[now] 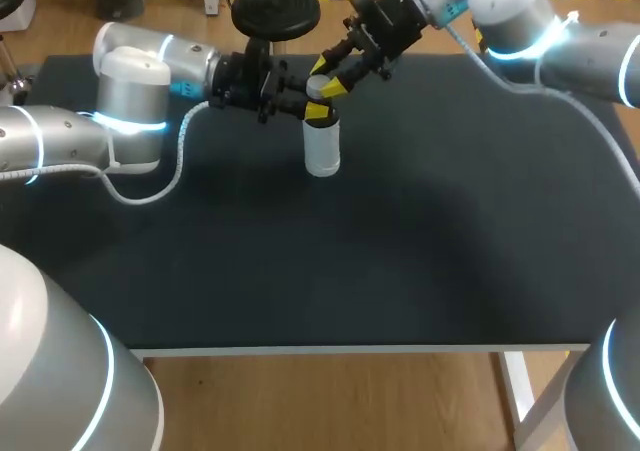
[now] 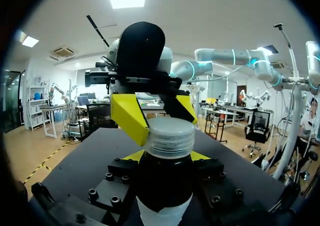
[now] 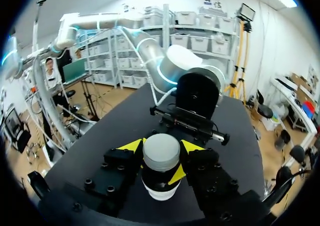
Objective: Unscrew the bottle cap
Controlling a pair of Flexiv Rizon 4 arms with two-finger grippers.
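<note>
Left pincer is clamped round the neck of the white bottle, which stands upright on the black table near the middle of its far edge; above it, the right pincer pinches the grey cap from two sides

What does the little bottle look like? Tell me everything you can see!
The bottle is small and round, white plastic by the look of it, darker just under its top. Its ribbed pale grey cap is on. It stands upright on the dark table, near the far edge. The left gripper clamps its upper body from two sides, and the right gripper pinches the cap with its yellow tips.
</note>
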